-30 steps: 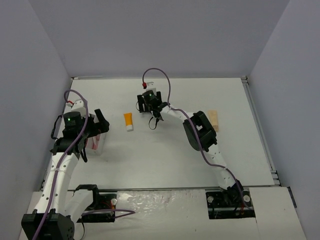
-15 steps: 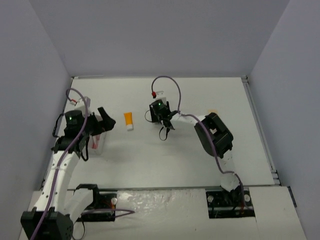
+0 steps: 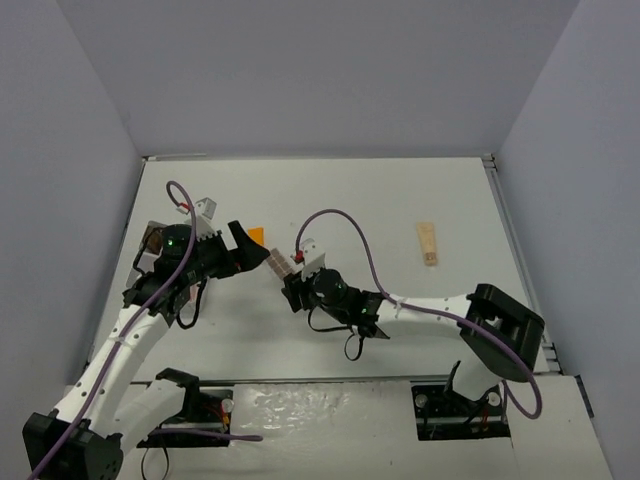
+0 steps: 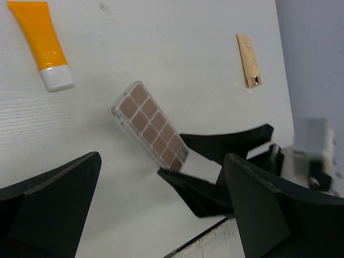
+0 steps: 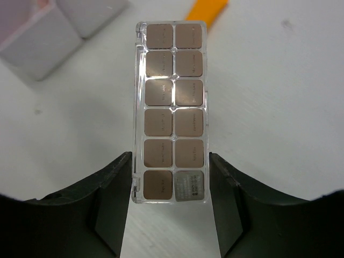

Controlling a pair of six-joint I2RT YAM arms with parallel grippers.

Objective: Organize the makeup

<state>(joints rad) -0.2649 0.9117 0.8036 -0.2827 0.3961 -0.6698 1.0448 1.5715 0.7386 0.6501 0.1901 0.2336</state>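
Note:
My right gripper (image 3: 289, 281) is shut on a brown eyeshadow palette (image 3: 278, 263) and holds it by its near end, above the table. In the right wrist view the palette (image 5: 173, 102) sits between the two fingers (image 5: 115, 188). My left gripper (image 3: 249, 250) is open and empty, just left of the palette (image 4: 149, 126). An orange tube with a white cap (image 4: 45, 45) lies beyond it, partly hidden under the left gripper in the top view (image 3: 257, 234). A beige tube (image 3: 428, 243) lies at the far right. The sticks, sponge and second palette are out of view.
A white translucent box (image 5: 54, 32) stands at the left, mostly hidden under my left arm in the top view (image 3: 148, 240). Walls close the table at the back and both sides. The right arm stretches across the near middle.
My right gripper has come from the far middle toward the near side and picked up the palette. My left gripper has swung right, over the orange tube. The beige tube is now uncovered.

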